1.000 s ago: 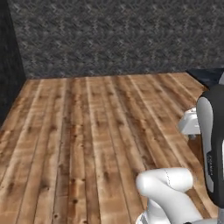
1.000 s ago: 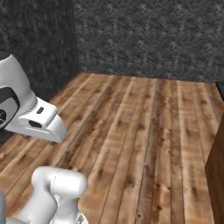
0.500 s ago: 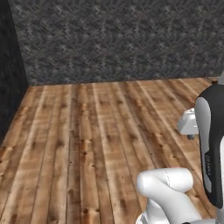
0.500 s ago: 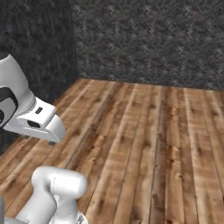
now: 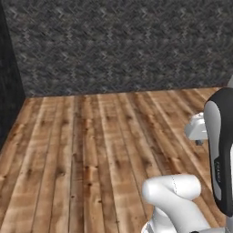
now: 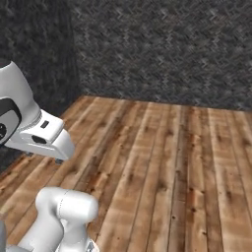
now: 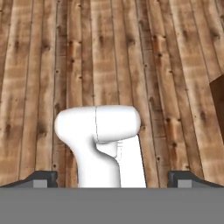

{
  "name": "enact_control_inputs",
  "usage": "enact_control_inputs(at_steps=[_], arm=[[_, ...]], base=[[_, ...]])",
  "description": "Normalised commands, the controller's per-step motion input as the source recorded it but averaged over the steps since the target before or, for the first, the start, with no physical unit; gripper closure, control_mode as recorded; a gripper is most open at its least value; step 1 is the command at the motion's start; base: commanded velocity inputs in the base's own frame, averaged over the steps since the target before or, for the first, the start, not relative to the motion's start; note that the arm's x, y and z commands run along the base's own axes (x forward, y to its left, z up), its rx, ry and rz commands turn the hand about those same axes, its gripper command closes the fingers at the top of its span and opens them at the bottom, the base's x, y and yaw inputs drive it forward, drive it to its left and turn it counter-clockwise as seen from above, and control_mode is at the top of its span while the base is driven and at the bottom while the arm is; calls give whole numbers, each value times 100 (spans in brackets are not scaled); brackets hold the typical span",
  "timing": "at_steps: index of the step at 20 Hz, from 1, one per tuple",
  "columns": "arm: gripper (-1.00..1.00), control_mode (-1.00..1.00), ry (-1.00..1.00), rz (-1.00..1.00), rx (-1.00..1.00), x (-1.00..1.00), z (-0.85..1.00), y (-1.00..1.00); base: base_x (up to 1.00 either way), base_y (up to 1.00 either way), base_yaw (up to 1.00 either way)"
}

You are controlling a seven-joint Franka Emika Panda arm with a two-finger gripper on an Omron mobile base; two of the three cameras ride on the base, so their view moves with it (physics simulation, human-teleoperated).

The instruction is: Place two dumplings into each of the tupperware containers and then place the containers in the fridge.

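The dumplings, the tupperware containers and the fridge are out of view. My gripper (image 7: pixel 112 178) points down at the wooden floor, open, with its two dark fingertips (image 7: pixel 42 177) far apart and nothing between them. The white hand (image 5: pixel 198 129) hangs above the floor at the right of the left base view. In the right base view the same hand (image 6: pixel 43 138) sits at the left. The arm is folded close to the base.
A wooden plank floor (image 5: pixel 91 150) stretches ahead to a dark stone wall (image 5: pixel 118 45). A second dark wall (image 6: pixel 29 64) closes the left side. A dark brown edge (image 7: pixel 218 98) shows at the right of the hand view.
The whole picture has shifted in both base views, so the base has moved. A brown cabinet edge at the right of the right base view has left the frame. The gripper stays open.
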Motion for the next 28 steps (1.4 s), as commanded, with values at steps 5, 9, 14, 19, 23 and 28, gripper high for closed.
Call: enact_control_inputs(at_steps=[5,9,14,19,23,28], arm=[[-100,100,0,0,0,0,0,0],[-100,100,0,0,0,0,0,0],[-100,100,0,0,0,0,0,0],[-100,100,0,0,0,0,0,0],[-100,100,0,0,0,0,0,0],[-100,100,0,0,0,0,0,0]], base=[[100,0,0],[100,0,0],[100,4,0],[100,13,-1],[100,57,-22],[100,100,-44]])
